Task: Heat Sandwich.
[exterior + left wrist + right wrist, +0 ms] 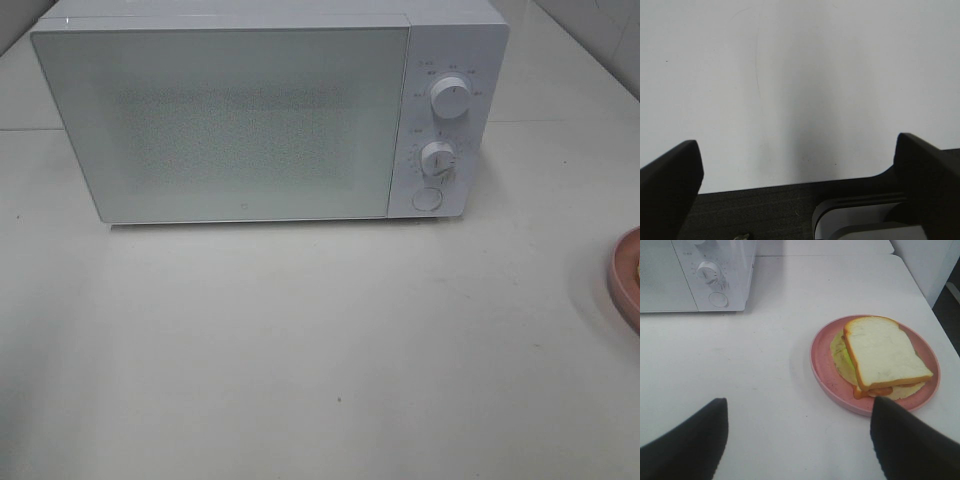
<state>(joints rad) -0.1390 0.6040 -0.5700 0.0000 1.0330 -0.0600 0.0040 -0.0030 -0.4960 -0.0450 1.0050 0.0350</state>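
Right wrist view, sandwich (pixel 884 358) on pink plate (pixel 826 372), microwave (pixel 250 110) seemingly closed.

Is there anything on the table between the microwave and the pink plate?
No. In the right wrist view, only bare white table lies between the microwave and the pink plate.

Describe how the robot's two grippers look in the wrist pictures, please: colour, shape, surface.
Left gripper: two black fingers, broad, matte, with slanted upper edges; no markings or cables show. Behind them lies a dark textured surface with a white moulded part. Right gripper: two black fingers of the same kind, matte, tapering to blunt tips. The arms themselves are out of view.
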